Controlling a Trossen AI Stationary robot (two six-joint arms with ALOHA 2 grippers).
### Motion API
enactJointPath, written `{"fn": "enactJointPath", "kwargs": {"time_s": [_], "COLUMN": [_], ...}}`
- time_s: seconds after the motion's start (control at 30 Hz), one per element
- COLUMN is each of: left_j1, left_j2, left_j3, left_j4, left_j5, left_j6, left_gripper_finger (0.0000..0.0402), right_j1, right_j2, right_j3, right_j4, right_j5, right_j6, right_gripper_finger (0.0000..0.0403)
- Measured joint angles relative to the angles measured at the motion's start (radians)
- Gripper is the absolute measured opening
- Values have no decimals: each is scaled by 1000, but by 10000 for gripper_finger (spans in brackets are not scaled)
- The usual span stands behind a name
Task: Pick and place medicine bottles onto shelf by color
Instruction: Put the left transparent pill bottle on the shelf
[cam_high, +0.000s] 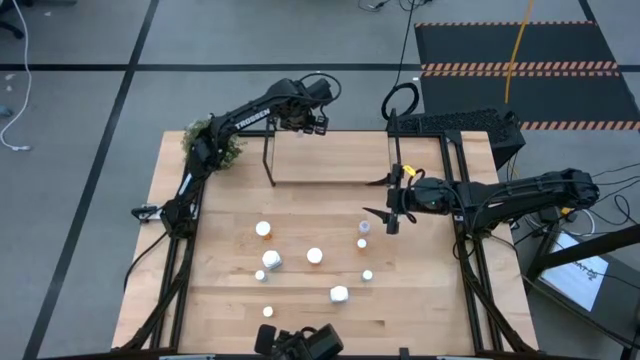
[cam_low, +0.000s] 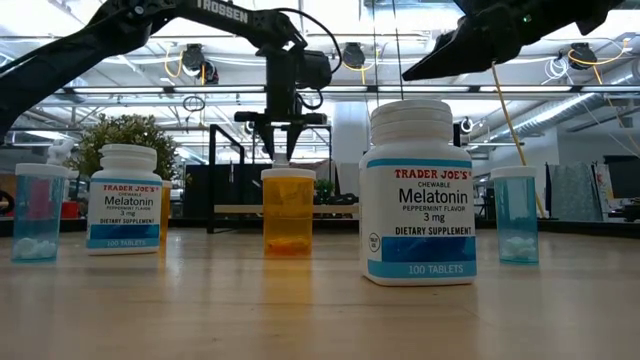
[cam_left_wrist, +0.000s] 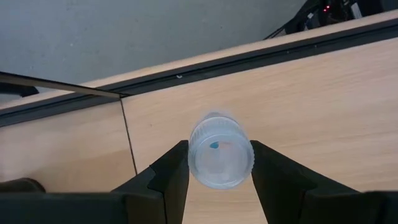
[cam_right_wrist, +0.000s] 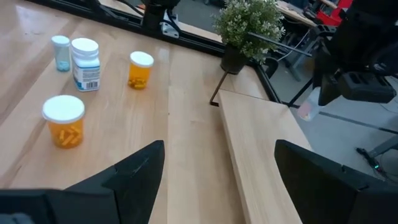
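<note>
My left gripper (cam_high: 305, 124) hangs over the shelf's (cam_high: 340, 160) far left end, shut on a pale clear medicine bottle (cam_left_wrist: 221, 158), fingers pointing down (cam_low: 284, 148). My right gripper (cam_high: 386, 212) is open and hovers just in front of the shelf's right part, close to a pale blue bottle (cam_high: 363, 228) standing on its base. Several more bottles stand on the table in front of the shelf: orange ones (cam_high: 263, 229) (cam_high: 315, 256) and white ones (cam_high: 272, 260) (cam_high: 339, 294). The right wrist view shows the shelf board (cam_right_wrist: 267, 143) ahead of the open right gripper (cam_right_wrist: 217, 186). My left gripper pinches the clear bottle between its two fingers, one on each side of the round body (cam_left_wrist: 194, 163). The fingers come from above, pointing down. The bottle stands upright in the hold, above the shelf board (cam_left_wrist: 298, 106); whether its base touches the board I cannot tell.
A potted plant (cam_high: 212, 145) sits at the table's far left corner beside the shelf. Thin black frames (cam_high: 268, 160) (cam_high: 396, 160) rise at the shelf's ends. A black box-like thing lies beyond the far edge. Bare wood lies at the table's left and right sides.
</note>
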Motion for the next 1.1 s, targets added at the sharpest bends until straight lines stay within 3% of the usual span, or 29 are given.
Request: {"fn": "enactJointPath", "kwargs": {"time_s": [0.47, 0.8, 1.1], "left_j1": [-5, 12, 22], "left_j2": [0, 2, 3], "left_j3": [0, -139, -167], "left_j4": [45, 90, 100], "left_j5": [0, 28, 39], "left_j6": [-19, -38, -52], "left_gripper_finger": [161, 161, 161], "right_j1": [0, 0, 0], "right_j2": [0, 0, 0], "right_j3": [0, 0, 0], "right_j4": [-38, -53, -54], "right_j5": [0, 0, 0], "right_j6": [43, 47, 43], "right_gripper_finger": [299, 299, 299]}}
